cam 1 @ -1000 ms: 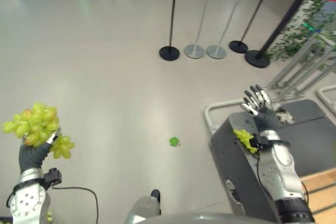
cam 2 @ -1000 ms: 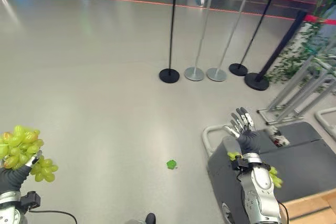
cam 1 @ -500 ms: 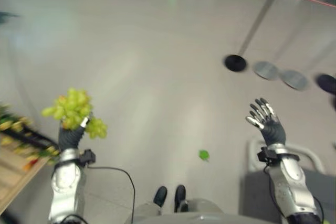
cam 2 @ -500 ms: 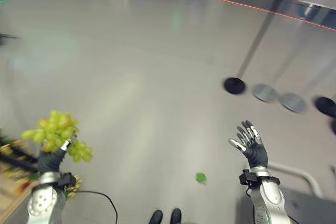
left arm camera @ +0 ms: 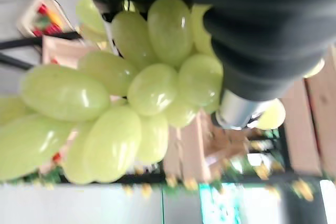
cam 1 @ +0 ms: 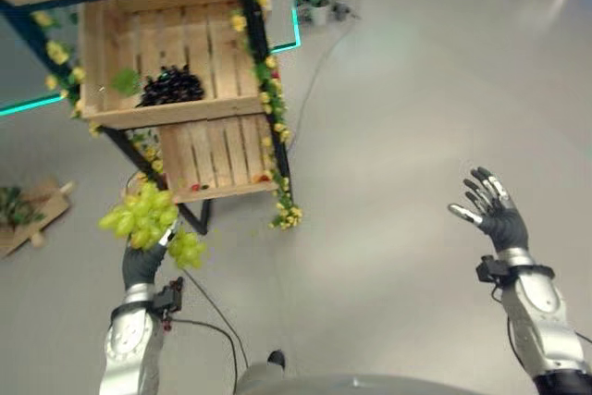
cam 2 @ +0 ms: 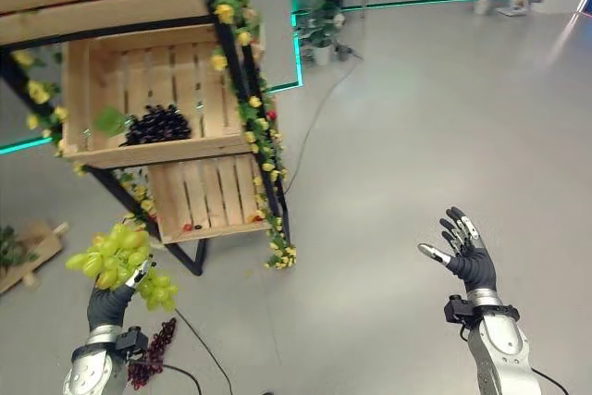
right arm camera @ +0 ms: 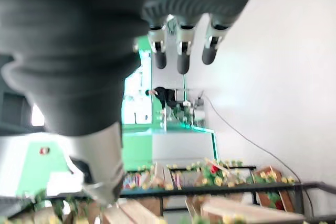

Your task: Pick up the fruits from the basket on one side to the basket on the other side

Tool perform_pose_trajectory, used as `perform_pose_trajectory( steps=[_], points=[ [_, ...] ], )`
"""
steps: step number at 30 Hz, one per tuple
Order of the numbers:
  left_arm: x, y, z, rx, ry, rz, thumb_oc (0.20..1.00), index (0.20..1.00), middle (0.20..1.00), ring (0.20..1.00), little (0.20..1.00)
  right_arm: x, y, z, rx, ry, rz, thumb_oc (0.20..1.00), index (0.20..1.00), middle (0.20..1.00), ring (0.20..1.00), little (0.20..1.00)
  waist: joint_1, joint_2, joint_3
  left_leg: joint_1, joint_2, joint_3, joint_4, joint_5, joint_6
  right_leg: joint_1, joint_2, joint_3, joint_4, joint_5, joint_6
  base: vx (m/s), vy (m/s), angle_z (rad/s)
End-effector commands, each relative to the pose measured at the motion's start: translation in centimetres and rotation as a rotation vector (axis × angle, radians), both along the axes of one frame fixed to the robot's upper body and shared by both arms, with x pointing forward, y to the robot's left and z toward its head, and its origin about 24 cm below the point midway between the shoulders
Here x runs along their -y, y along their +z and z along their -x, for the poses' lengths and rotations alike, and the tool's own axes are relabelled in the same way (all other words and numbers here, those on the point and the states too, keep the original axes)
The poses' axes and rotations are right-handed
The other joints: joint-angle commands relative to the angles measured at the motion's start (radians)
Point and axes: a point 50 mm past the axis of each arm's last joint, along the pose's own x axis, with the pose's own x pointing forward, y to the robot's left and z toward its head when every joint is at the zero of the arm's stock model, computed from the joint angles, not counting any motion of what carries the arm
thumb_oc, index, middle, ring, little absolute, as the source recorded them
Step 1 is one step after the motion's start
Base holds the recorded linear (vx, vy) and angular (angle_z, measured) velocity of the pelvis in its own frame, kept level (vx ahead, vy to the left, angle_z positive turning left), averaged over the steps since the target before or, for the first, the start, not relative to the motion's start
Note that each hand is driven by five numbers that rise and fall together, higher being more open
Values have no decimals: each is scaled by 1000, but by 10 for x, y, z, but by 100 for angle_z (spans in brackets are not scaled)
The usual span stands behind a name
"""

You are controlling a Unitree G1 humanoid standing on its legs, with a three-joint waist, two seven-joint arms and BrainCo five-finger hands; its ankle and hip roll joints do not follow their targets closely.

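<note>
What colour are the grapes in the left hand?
Light green grapes, clearest in the left wrist view.

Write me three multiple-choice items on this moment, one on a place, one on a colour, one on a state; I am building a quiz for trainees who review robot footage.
1. Where are the dark grapes?
A. in a wooden crate on the stand
B. in the right hand
C. on a plate

2. What colour is the bunch in the left hand?
A. red
B. green
C. orange

3. How is the right hand?
A. shut on a banana
B. open, holding nothing
C. shut on a crate's edge

Answers:
1 A: the dark grapes lie in the wooden crate on the stand.
2 B: the left hand holds up a green grape bunch.
3 B: the right hand has its fingers spread over bare floor.
</note>
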Motion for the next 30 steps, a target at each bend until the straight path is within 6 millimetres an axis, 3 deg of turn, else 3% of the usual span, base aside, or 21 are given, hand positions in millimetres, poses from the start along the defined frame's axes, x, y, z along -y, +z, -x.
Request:
perform_pose_trajectory(
  steps=[1,3,4,6,8,9,11,14,16,20,21,22,23,25,27,28,30],
  points=[
    [-23,57,-15,220,13,-194,200,200,200,200,200,-3,24,-18,124,23,37,1000,1000,1000,1000,1000,48,-65,-12,17,49,34,-12,10,-33,69,-146,45,-125,188,150,-12,190,134],
    [-25,61,-15,231,16,-216,200,200,200,200,200,-3,27,-21,140,20,36,1000,1000,1000,1000,1000,51,-70,-7,1,114,57,-50,72,-66,73,-171,10,-129,210,174,-24,339,76],
    [-27,64,-14,239,26,-234,200,200,200,200,200,-3,28,-23,138,23,43,1000,1000,1000,1000,1000,55,-73,7,-23,170,66,-58,116,-94,76,-204,0,-141,238,201,-12,340,42],
    [-32,65,-12,235,45,-246,200,200,200,200,200,-8,30,-26,151,42,36,1000,1000,1000,1000,1000,63,-78,13,-20,184,78,-60,123,-103,75,-216,1,-154,271,212,-39,383,58],
    [-36,66,-9,229,56,-252,200,200,200,200,200,-11,29,-28,147,48,25,1000,1000,1000,1000,1000,68,-83,9,-1,179,99,-60,95,-97,71,-217,5,-159,283,214,-34,309,47],
    [-40,68,-5,224,68,-275,200,200,200,200,200,-16,26,-31,150,50,-8,1000,1000,1000,1000,1000,78,-98,6,-5,159,108,-20,52,-85,49,-212,10,-171,306,213,-23,290,12],
    [-42,71,-5,226,70,-295,200,200,200,200,200,-19,25,-33,156,52,-29,1000,1000,1000,1000,1000,85,-112,14,-19,147,113,23,20,-77,28,-214,21,-174,320,215,-72,276,4],
    [-45,88,-10,277,70,-357,200,200,200,200,200,-35,27,-44,200,59,-111,1000,1000,1000,1000,1000,114,-147,60,-65,90,148,139,-69,-64,-42,-221,53,-192,372,226,-105,340,-3],
    [-47,91,-11,286,80,-373,200,200,200,200,200,-37,29,-45,209,63,-106,1000,1000,1000,1000,1000,115,-150,65,-70,74,158,149,-85,-62,-63,-220,66,-196,382,230,-40,313,5],
    [-48,93,-11,285,104,-423,200,200,200,200,200,-41,29,-48,212,49,-115,1000,1000,1000,1000,1000,103,-118,69,-33,-9,157,137,-117,-12,-172,-207,147,-200,370,236,3,591,-5],
    [-43,92,-18,290,88,-408,200,200,200,200,200,-35,23,-41,195,14,-123,1000,1000,1000,1000,1000,63,-100,63,-35,-66,102,112,-92,18,-188,-209,256,-200,327,217,33,500,9],
    [-43,92,-18,290,87,-407,200,200,200,200,200,-35,23,-41,194,13,-123,1000,1000,1000,1000,1000,63,-99,62,-35,-65,100,110,-91,18,-187,-209,254,-200,326,217,97,595,84],
    [-38,86,-18,282,71,-377,200,200,200,200,200,-31,18,-39,166,8,-98,1000,1000,1000,1000,1000,46,-93,39,-8,-102,91,77,-96,40,-143,-174,238,-200,314,196,137,375,107],
    [-38,83,-15,264,69,-389,200,200,200,200,200,-31,14,-37,155,4,-114,1000,1000,1000,1000,1000,33,-102,36,30,-143,101,40,-93,52,-149,-105,196,-170,302,184,190,436,79],
    [-36,82,-16,249,54,-400,200,200,200,200,200,-28,9,-31,131,4,-110,1000,1000,1000,1000,1000,6,-115,40,58,-183,70,31,-101,62,-181,-29,246,-137,257,176,168,241,5],
    [-36,82,-16,249,53,-400,200,200,200,200,200,-28,9,-31,131,4,-110,1000,1000,1000,1000,1000,4,-117,39,55,-186,69,30,-96,63,-183,-32,245,-138,259,175,146,171,23],
    [-31,77,-17,244,43,-368,200,200,200,200,200,-25,6,-27,119,5,-107,1000,1000,1000,1000,1000,-22,-133,37,88,-220,45,33,-119,64,-212,54,284,-101,241,161,239,216,72]
  ],
)
